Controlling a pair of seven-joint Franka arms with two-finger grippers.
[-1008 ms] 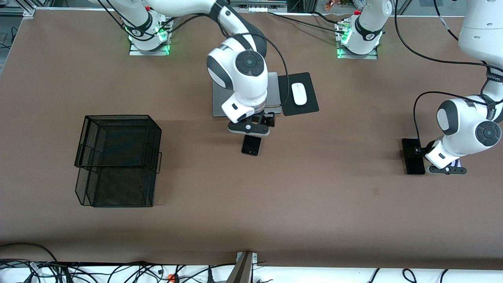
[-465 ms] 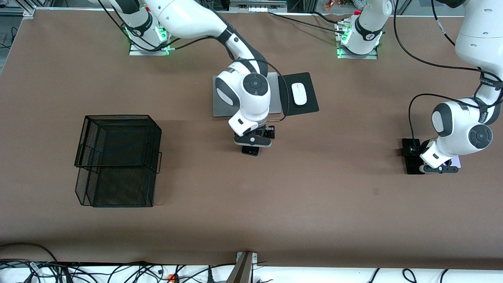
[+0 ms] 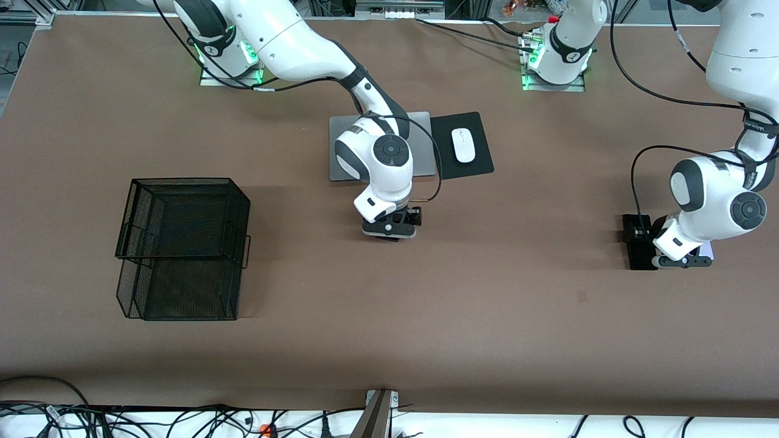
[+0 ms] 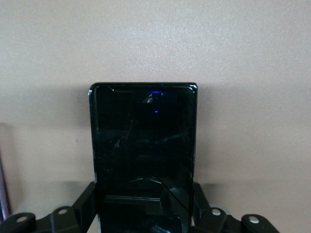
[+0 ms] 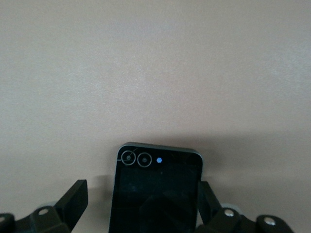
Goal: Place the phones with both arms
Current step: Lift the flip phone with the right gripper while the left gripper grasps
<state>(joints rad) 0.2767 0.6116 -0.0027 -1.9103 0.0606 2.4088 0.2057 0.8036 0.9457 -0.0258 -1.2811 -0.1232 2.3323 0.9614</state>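
Both arms are at the pick-up step, each low over a phone of its own.

Toward the left arm's end of the desk (image 3: 426, 316), the left gripper (image 3: 681, 262) is down at the long slim black phone (image 4: 144, 145). Its jaws are pinching the slab by its long edges. From across the room the arm covers much of that spot, so I take the firm grip from the wrist view. The pale lilac phone (image 3: 706, 250) peeks out just beside it, flat on the desk.

At mid-desk, the right gripper (image 3: 390, 230) is down around the small black phone (image 5: 158, 194). Its jaws are spread, one finger (image 5: 73, 196) clear of the phone's edge, so nothing is gripped there yet.

My guess at what comes next: the right jaws need to squeeze in squarely on the small phone's sides. The left arm needs a straight, level lift so the glassy slab doesn't slide out or nudge the lilac one. The black mesh basket (image 3: 182, 180), toward the right arm's end, looks like the likely drop-off, though that is only a guess.

A tangle of cables (image 3: 152, 420) runs along the desk's nearest edge. Past them the top is a matte brown sheet, largely bare. Farther off than the small phone lie a silver laptop (image 3: 421, 143), closed, and a white mouse (image 3: 464, 145) on a black pad (image 3: 475, 167). At the farthest edge, the arm bases glow green in front of metal framing.
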